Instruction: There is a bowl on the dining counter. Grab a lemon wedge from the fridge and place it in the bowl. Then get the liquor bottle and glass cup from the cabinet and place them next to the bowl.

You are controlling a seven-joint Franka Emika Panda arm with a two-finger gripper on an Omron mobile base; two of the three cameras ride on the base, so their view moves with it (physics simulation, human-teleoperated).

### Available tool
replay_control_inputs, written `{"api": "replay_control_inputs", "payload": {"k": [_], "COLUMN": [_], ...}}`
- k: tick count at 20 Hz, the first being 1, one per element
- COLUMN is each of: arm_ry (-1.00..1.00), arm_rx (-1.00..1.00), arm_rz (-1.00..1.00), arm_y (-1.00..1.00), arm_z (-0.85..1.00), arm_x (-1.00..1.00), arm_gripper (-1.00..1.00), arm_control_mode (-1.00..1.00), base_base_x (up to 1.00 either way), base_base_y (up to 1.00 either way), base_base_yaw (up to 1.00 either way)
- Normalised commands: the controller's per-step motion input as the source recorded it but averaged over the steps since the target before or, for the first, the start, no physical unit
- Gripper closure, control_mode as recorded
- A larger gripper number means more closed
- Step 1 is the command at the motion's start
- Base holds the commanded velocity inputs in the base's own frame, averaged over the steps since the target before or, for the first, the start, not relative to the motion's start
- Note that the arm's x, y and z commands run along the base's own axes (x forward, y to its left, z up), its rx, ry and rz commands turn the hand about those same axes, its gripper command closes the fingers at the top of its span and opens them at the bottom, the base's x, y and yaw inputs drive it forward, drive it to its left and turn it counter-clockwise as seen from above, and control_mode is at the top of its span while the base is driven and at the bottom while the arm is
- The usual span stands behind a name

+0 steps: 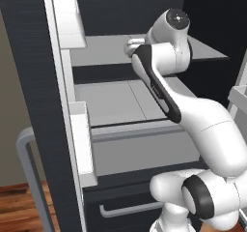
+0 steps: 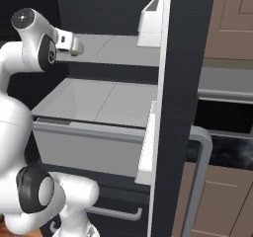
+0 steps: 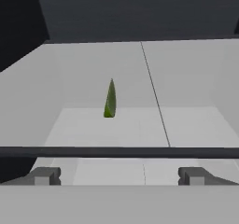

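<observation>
Fingers: 2 dark fingertips (image 3: 43, 176) are seen low in the hand view, at 7 o'clock and 5 o'clock, spread wide apart and released; nothing is grasped between them.
Gripper: the gripper (image 3: 119, 177) is held level, aimed into the fridge over a dark front rail (image 3: 119, 152) that is laid across the view just above the tips.
Lemon wedge: a thin green wedge (image 3: 110, 100) is seen standing upright on its wider end on the pale floor of the compartment, at 12 o'clock from the gripper, slightly toward 11. It is set well apart from the fingertips and untouched, left of a thin seam line (image 3: 154, 97) drawn down the back wall and floor.
Compartment: pale grey side walls are seen at 9 and 3 o'clock of the wedge, a dark band above them at 12.
Hand in the base views: the hand (image 2: 69, 43) is reached out over the upper grey shelf (image 2: 123, 51); in the left base view the wrist is found at 1 o'clock of centre.
Drawer: an open grey drawer (image 1: 120, 103) is seen below the shelf, its front panel toward 6 o'clock.
Fridge door: the dark door (image 1: 29, 81) is swung open at 9 o'clock in the left base view, with white door bins (image 1: 70, 18) and a grey handle (image 1: 29, 158) on it.
Arm: the white arm (image 1: 212, 134) is raised from 5 o'clock.
</observation>
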Motion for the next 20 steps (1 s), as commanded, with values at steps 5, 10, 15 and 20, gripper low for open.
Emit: {"api": "replay_control_inputs", "payload": {"k": [5, 10, 15, 20], "arm_ry": [0.00, 0.00, 0.01, 0.00], "arm_rx": [0.00, 0.00, 0.00, 0.00], "arm_rz": [0.00, 0.00, 0.00, 0.00], "arm_y": [0.03, 0.16, 0.18, 0.13], "arm_z": [0.00, 0.00, 0.00, -0.02], "arm_x": [0.20, 0.37, 0.48, 0.41], "arm_gripper": [-1.00, -1.00, -1.00, -1.00], "arm_control_mode": [-1.00, -1.00, -1.00, -1.00], "base_base_x": [0.00, 0.00, 0.00, 0.00], "base_base_y": [0.00, 0.00, 0.00, 0.00], "base_base_yaw": [0.00, 0.00, 0.00, 0.00]}}
